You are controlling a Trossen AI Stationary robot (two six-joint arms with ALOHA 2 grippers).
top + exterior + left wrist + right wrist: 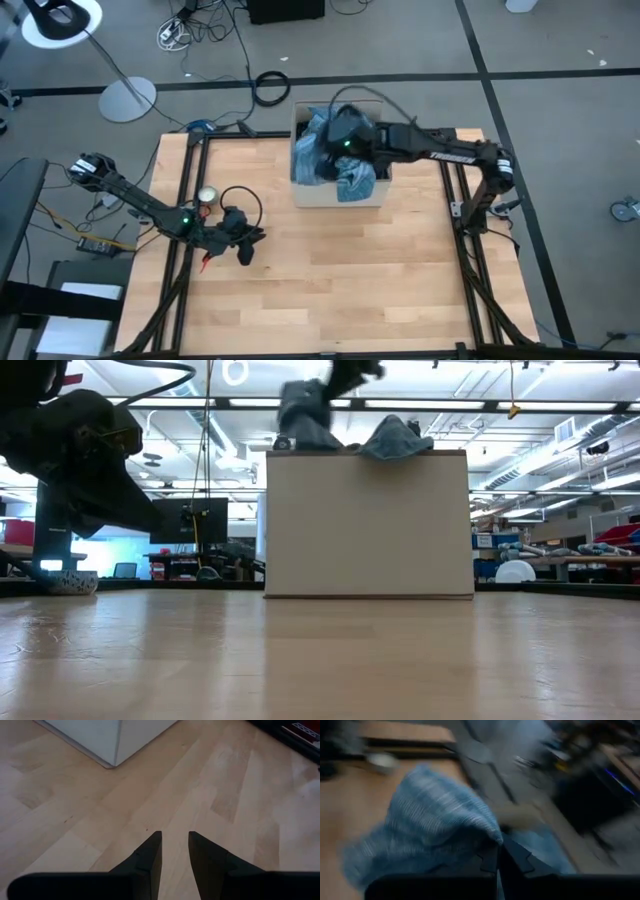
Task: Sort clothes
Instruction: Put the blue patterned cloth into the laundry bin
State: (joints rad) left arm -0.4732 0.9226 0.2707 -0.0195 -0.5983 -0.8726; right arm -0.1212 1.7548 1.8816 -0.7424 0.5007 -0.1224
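Note:
A tan cardboard box (335,195) stands at the table's far middle, piled with clothes. My right gripper (328,148) hovers over the box's opening, shut on a blue striped shirt (435,815). In the low view, dark-looking cloth (300,415) rises from the box's rim toward the gripper. A second blue piece (355,180) lies draped over the box's near rim. My left gripper (245,240) is open at the table's left, above bare wood, with nothing between its fingers (150,852). My right gripper pinches a bunched part of the blue striped shirt (487,837) between its two shut fingers. The fingers slant down from the table's right side. The cloth bulges up around the fingertips; the rest trails back into the box. One layer or several, I cannot tell.
The box's corner (100,740) shows ahead of my left gripper. A small round object (208,195) and a black cable loop (240,205) lie by the left arm. Bare wood (350,280) spreads between the box and the near edge.

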